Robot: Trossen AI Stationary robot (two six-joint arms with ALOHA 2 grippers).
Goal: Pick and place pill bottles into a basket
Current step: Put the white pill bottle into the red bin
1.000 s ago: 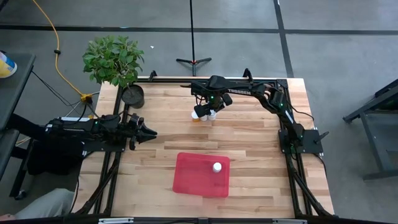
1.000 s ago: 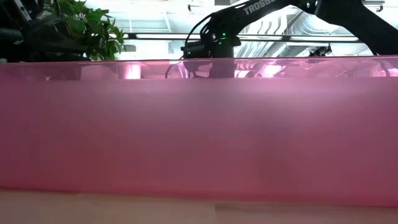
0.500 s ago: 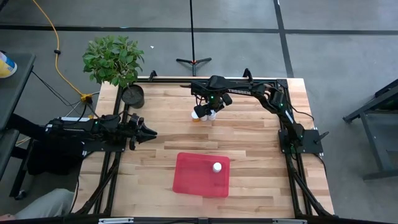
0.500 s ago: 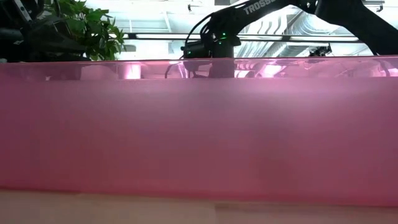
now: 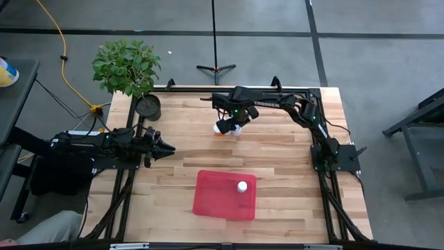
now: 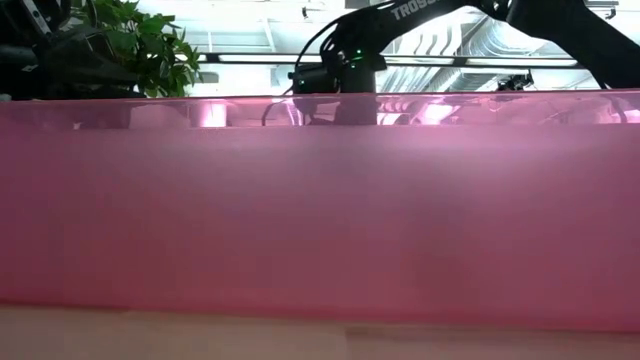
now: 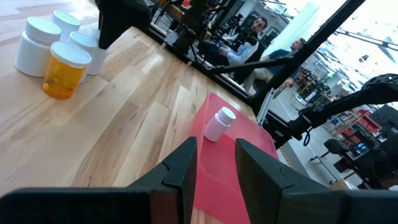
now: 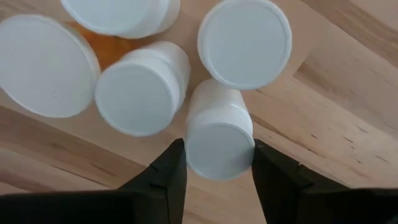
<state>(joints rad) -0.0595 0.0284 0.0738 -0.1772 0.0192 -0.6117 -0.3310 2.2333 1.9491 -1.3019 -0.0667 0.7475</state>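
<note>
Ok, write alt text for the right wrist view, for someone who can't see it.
Seen from above, the right pincer is shut on a white bottle, a dark finger on each side. Four more white-capped bottles crowd right beside it on the wooden table, and orange shows beneath one of them.

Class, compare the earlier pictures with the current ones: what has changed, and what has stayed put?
The right gripper has closed on a white pill bottle in the cluster at the table's far side. The left gripper, the red basket and the bottle standing in it are unchanged.
</note>
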